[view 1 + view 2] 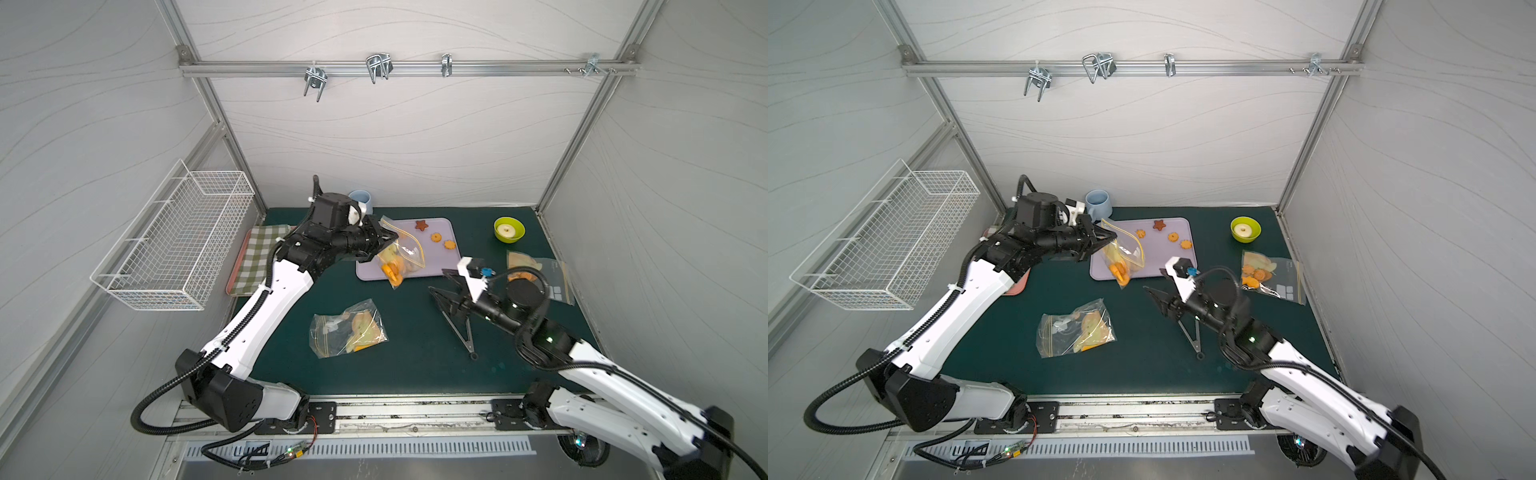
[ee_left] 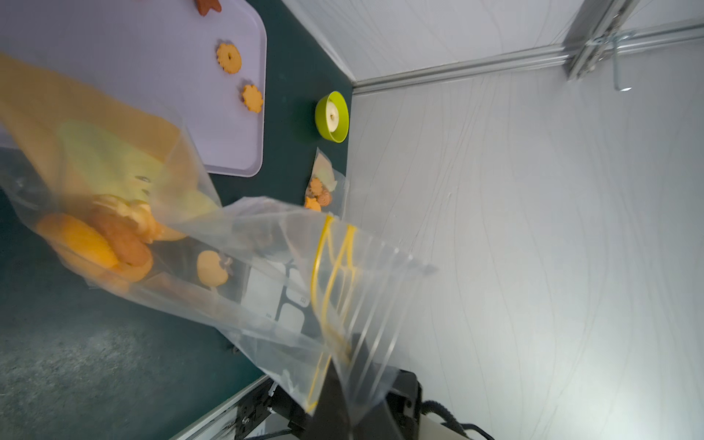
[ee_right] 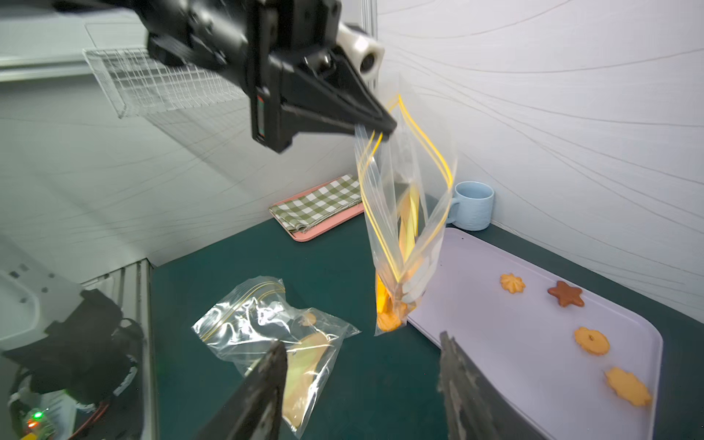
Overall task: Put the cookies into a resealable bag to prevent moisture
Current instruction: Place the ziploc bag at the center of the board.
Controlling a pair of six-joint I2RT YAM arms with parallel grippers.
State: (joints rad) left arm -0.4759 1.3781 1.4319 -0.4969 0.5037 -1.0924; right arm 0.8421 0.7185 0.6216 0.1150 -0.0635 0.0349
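Nearest the robot, a filled bag [image 1: 347, 330] lies flat on the desk [image 1: 407, 365]. Just beyond it, the right gripper [image 1: 438, 281] hovers empty over grey tongs [image 1: 455, 326], its jaws apart. Farther in, the left gripper [image 3: 375, 127] is clamped on one lip of the resealable bag [image 1: 401, 257]. That bag hangs with its mouth gaping above the near edge of the lilac tray [image 1: 432, 264], several biscuits at its bottom. The loose cookies [image 1: 1173, 237] lie on the tray's far part. Loading looks partway done; next, the right gripper likely must fetch one and drop it through that mouth.
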